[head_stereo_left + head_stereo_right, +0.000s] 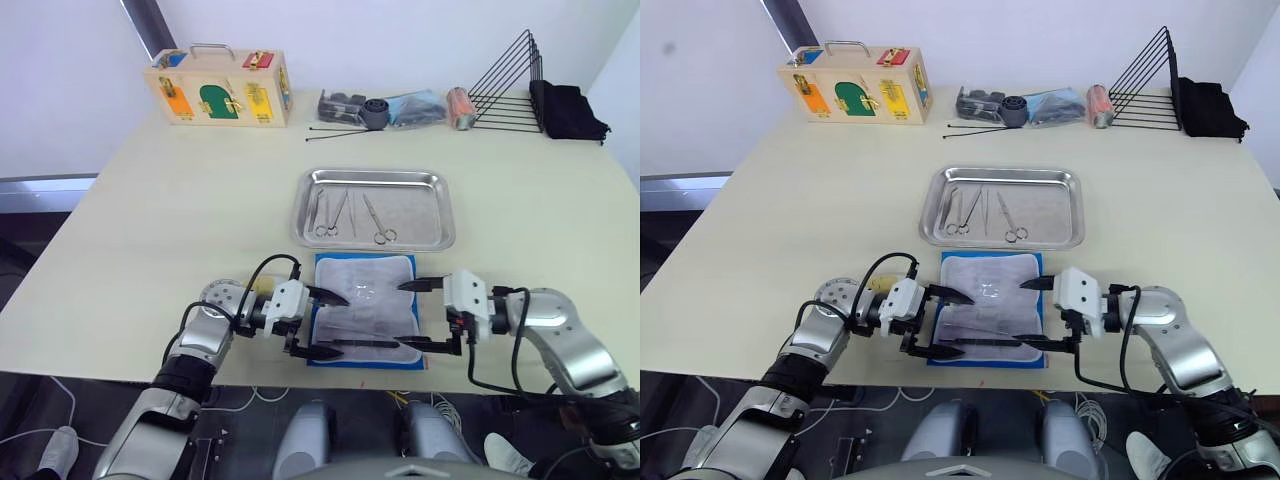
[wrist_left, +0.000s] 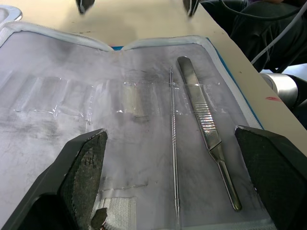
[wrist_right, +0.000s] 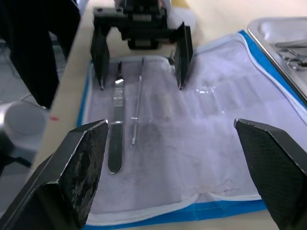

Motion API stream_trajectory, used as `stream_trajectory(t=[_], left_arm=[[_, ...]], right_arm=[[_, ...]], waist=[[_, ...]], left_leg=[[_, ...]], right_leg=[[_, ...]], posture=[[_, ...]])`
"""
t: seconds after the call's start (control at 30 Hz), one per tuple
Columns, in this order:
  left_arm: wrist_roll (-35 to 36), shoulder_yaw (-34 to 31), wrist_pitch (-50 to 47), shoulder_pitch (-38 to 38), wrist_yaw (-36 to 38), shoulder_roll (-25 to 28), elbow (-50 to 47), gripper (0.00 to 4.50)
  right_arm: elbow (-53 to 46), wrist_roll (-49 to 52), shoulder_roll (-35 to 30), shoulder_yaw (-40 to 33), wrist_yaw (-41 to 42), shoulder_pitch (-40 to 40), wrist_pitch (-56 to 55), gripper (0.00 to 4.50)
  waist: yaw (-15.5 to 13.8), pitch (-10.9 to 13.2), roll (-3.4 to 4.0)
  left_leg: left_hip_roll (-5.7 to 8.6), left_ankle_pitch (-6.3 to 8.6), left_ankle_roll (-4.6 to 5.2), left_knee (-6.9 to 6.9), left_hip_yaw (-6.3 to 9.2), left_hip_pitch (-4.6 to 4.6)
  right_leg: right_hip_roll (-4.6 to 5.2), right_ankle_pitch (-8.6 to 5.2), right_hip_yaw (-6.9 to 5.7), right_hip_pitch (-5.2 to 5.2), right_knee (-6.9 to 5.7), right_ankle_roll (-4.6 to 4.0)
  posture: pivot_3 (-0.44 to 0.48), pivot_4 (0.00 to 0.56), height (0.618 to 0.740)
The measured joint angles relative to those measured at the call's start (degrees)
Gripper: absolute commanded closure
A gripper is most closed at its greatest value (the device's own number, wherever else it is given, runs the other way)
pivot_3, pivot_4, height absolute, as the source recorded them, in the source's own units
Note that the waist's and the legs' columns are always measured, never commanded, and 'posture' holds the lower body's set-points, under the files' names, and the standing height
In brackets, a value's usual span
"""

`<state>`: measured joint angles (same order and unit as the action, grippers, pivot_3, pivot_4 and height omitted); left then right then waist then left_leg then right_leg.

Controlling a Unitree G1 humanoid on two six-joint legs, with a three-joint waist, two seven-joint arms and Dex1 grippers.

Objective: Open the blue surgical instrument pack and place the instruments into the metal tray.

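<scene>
Pack [image 1: 365,305] lining and tools: no legible writing.

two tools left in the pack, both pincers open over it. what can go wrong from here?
1. The thin probe lies flat close beside the scalpel handle, partly under clear pocket strips; the left pincer may snag both tools or the lining.
2. The open pack lies loose near the table edge, so a tug could drag it off.
3. The right pincer faces the left closely; reaching together risks collision.
</scene>
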<state>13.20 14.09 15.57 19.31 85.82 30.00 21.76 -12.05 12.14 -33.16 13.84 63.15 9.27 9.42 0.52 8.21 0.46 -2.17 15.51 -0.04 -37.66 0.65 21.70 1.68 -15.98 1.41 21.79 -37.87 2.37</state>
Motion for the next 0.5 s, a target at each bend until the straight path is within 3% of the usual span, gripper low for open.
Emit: stream_trajectory(t=[0.17, 0.5], left_arm=[[0.0, 0.0, -0.3, -0.2, 0.0, 0.1, -0.5, 0.0], [-0.1, 0.0, -1.7, -0.2, -0.4, 0.4, -1.7, 0.0]], right_arm=[[2.4, -3.8, 1.9, 4.2, -2.3, 1.4, -0.2, 0.1], [4.6, -5.4, 3.3, 5.7, -4.8, 3.9, 1.5, 0.1]], waist=[[0.0, 0.0, -0.02], [0.0, 0.0, -0.06]], left_leg=[[0.0, 0.0, 0.0, 0.0, -0.01, 0.01], [0.0, 0.0, 0.0, 0.0, -0.02, 0.01]], right_leg=[[0.0, 0.0, 0.01, 0.0, 0.01, 0.0], [0.01, 0.05, 0.02, 0.0, 0.01, -0.08]], posture=[[0.0, 0.15, 0.74], [0.0, 0.15, 0.74]])
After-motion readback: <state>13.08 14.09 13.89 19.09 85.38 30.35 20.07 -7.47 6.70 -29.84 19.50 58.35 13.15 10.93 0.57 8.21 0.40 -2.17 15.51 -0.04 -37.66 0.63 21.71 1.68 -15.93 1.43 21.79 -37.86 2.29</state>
